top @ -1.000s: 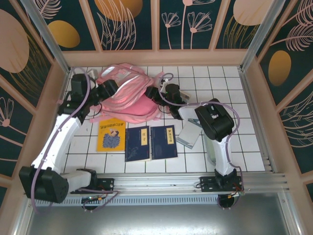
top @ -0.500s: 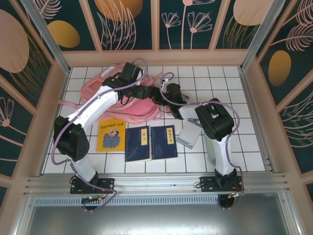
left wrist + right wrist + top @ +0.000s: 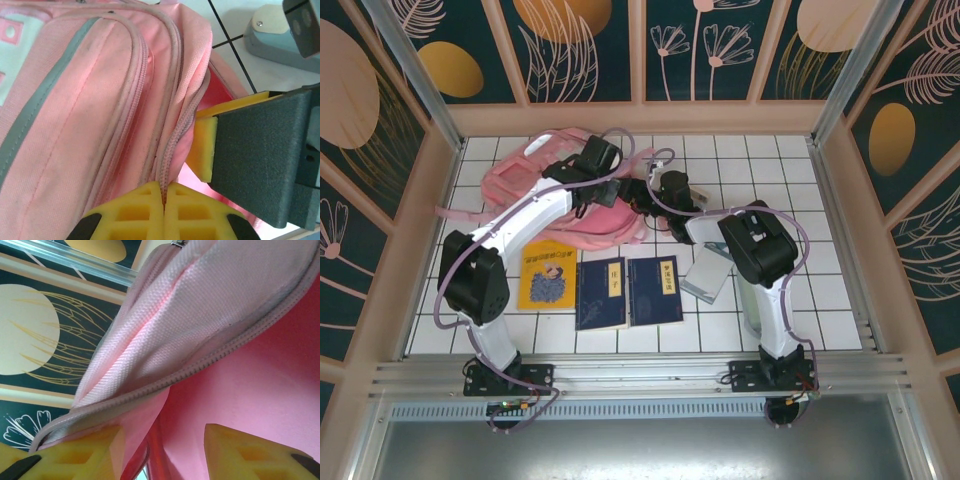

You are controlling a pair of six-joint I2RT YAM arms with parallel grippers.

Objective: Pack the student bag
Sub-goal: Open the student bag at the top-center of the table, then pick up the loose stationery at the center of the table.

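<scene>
**Top view.** Found the left end effector [image 3: 617, 190] brought across from the far-left corner of the tabletop [image 3: 760, 160] within the last second. Now down on the near-right rim of the student bag [image 3: 535, 180]. Found the right end effector [image 3: 643, 190] unmoved at the same rim, just beside it. Noted the bag lying at the far left of the tabletop. Noted a yellow book [image 3: 548, 273] and two dark blue books [image 3: 603, 293] unpacked, nearer the arm bases. Judged: mouth being secured for loading, nothing packed yet.

**Left wrist view.** Saw the yellow pads [image 3: 145, 210] pressed fully together, freshly snapped shut from wide, pinching the zip edge of the bag's mouth. Saw one finger [image 3: 260, 160] of the right end effector touching the same edge alongside.

**Right wrist view.** Saw its pads [image 3: 75, 455] standing partway apart, with pink rim draped against one and lining between. Cannot tell whether gripped or merely hooked. Took the two holds together as a setup for spreading the mouth.
</scene>
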